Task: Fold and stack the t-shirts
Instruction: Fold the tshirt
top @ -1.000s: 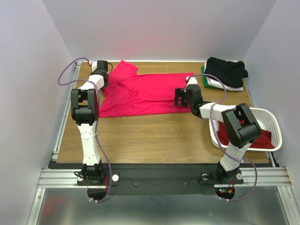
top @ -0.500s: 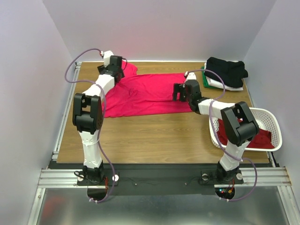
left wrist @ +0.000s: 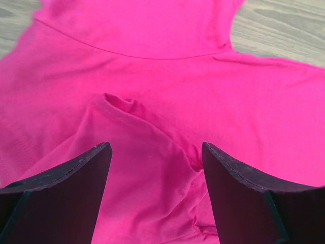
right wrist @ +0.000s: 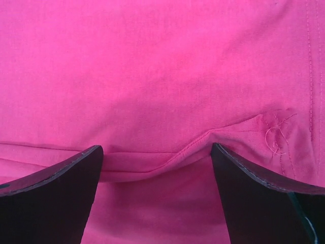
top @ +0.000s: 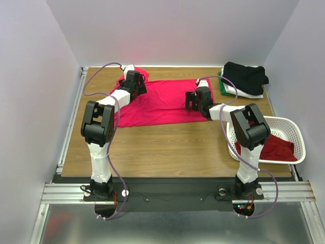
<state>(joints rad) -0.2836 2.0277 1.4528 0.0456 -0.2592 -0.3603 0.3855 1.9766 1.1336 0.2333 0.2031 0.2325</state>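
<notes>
The bright pink-red cloth t-shirt (top: 162, 104) lies spread flat on the brown wood-grain counter (top: 167, 147), across its far half, with 1 sleeve jutting out at the far left.

The left end effector (top: 136, 82) hangs over that far-left part of the shirt. In the left wrist view its 2 dark fingers (left wrist: 61, 193) stand wide apart. Between them runs a raised, rumpled fold of pink cloth that neither finger pinches. Beyond the fold a curved seam crosses the fabric, and bare wood shows at the top right corner of that view.

The right end effector (top: 191, 100) sits over the right end of the same shirt. In the right wrist view its 2 dark fingers (right wrist: 51, 198) are also spread wide, close above the cloth. A shallow crease runs across the gap from 1 finger to the other. A stitched line with a small curl of loose thread shows to the right. Nothing is gripped, and I cannot tell whether the fingertips touch the fabric.

At the far right corner of the counter 3 folded shirts sit stacked: the black folded t-shirt (top: 246, 76) is on top, the white folded t-shirt (top: 241, 93) is under it, and the green folded t-shirt (top: 221, 84) peeks out on the left side.

Near the right edge, the white perforated plastic basket (top: 299, 137) holds the darker red crumpled t-shirt (top: 274, 147).
</notes>
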